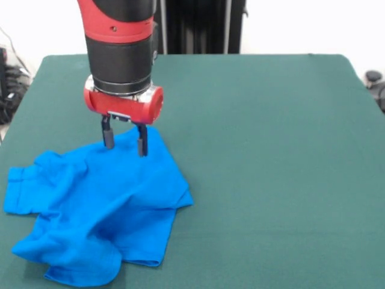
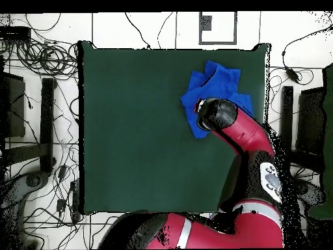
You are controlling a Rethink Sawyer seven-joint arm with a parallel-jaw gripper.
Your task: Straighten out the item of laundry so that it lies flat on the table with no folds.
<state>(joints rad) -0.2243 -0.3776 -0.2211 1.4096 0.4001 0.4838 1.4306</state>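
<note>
The bright blue T-shirt [image 1: 96, 208] lies crumpled at the near left of the dark green table [image 1: 271, 150], with folds and a turned-over hem. In the overhead view the shirt [image 2: 218, 81] sits near the table's upper right, partly hidden under the arm. My gripper [image 1: 125, 140] hangs just above the shirt's far edge, its two fingers apart and holding nothing. In the overhead view the arm's wrist [image 2: 216, 114] covers the gripper.
The table [image 2: 136, 130] has wide bare green felt to the right of the shirt in the front view. Cables and stands lie on the floor around the table [image 2: 39, 58]. The red arm reaches in from the overhead view's bottom right.
</note>
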